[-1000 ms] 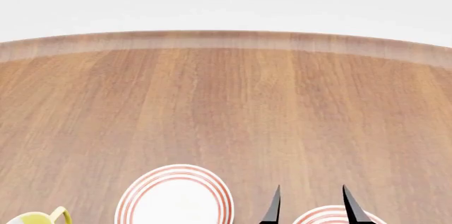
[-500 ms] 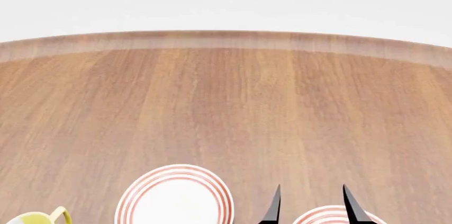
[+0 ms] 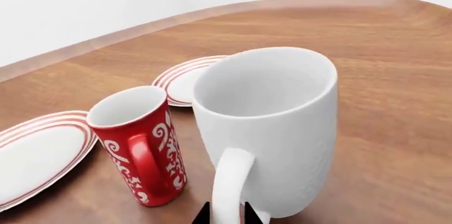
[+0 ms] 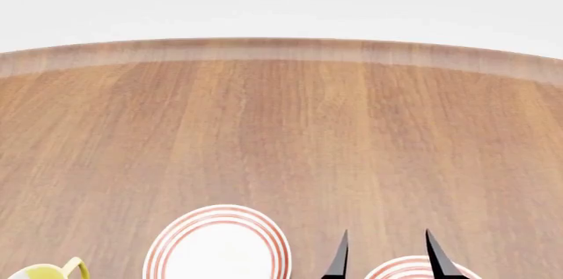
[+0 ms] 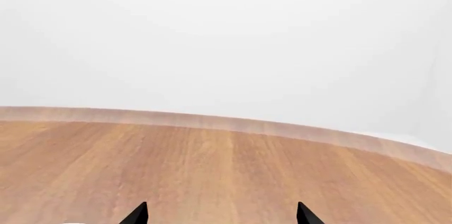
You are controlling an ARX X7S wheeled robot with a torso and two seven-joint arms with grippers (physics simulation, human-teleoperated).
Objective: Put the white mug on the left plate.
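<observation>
Standing closest to the left wrist camera, the tall, plain white glossy ceramic mug rests upright on the brown wooden table, its white loop handle turned toward the lens. The left gripper shows only as two dark fingertips at either side of the handle's lower end; they sit close to it, but whether they press on it cannot be told. Just beside the white mug stands a smaller red ceramic mug with white swirl patterning, also upright, with a narrow gap between the two. Beyond the red mug, on either side, lie two round white plates with thin red concentric rings; one lies close by the red mug, the other farther back behind both mugs. Which of these is the left plate cannot be told from that view.

From the head camera, the left plate lies bare at the near edge, with a small white mug with a yellow handle off to its left. The right gripper hovers with its black fingers spread apart above the second ringed plate. Farther on, bare wood runs to the table's curved far rim.
</observation>
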